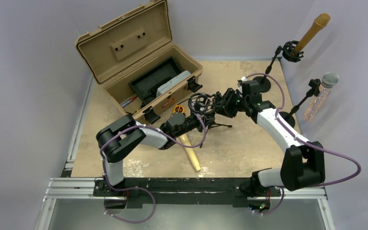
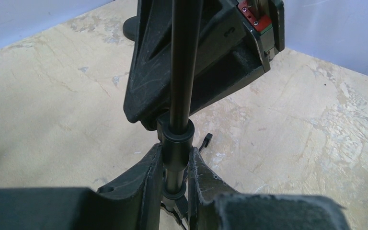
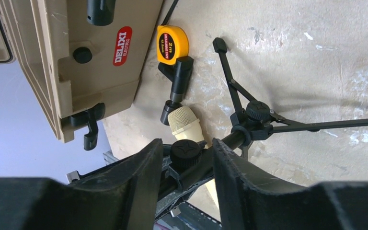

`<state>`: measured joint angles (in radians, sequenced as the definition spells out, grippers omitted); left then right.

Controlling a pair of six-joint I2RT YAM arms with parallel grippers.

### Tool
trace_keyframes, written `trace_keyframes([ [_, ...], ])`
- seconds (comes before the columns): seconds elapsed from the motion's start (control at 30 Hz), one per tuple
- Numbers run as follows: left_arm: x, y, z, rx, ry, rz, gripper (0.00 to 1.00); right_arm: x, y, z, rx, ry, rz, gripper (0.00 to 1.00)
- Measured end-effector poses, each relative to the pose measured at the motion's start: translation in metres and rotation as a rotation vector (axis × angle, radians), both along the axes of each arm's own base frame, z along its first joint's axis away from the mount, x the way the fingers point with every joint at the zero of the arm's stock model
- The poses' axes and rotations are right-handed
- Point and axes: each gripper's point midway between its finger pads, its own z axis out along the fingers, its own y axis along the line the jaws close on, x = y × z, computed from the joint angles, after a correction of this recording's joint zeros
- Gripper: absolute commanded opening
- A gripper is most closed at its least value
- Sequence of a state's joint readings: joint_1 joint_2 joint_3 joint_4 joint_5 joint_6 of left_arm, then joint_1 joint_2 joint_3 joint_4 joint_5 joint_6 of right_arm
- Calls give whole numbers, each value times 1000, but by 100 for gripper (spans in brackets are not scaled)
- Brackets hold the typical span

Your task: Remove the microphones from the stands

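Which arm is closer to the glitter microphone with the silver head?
Right. The right arm runs beside the stand holding the glitter microphone; the left arm lies far off to its left.

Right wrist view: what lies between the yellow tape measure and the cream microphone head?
A black clip-like holder lies there, its upper end beside the tape measure, its lower end by the microphone head. The right wrist view shows it.

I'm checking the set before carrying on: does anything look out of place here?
Yes. A cream microphone lies loose and flat on the table beside the tripod stand, whereas the wooden microphone and the glittery microphone sit clipped in their stands at the right.
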<state>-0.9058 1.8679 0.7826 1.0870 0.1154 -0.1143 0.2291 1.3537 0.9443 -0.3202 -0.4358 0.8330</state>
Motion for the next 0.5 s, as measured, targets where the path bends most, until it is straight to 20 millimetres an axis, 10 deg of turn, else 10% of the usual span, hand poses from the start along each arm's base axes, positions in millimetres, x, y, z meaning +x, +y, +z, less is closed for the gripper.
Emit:
trace_keyframes([
  [0.5,0,0,0,-3,5,0,0,-10,0,4,35,-16,-1,26],
])
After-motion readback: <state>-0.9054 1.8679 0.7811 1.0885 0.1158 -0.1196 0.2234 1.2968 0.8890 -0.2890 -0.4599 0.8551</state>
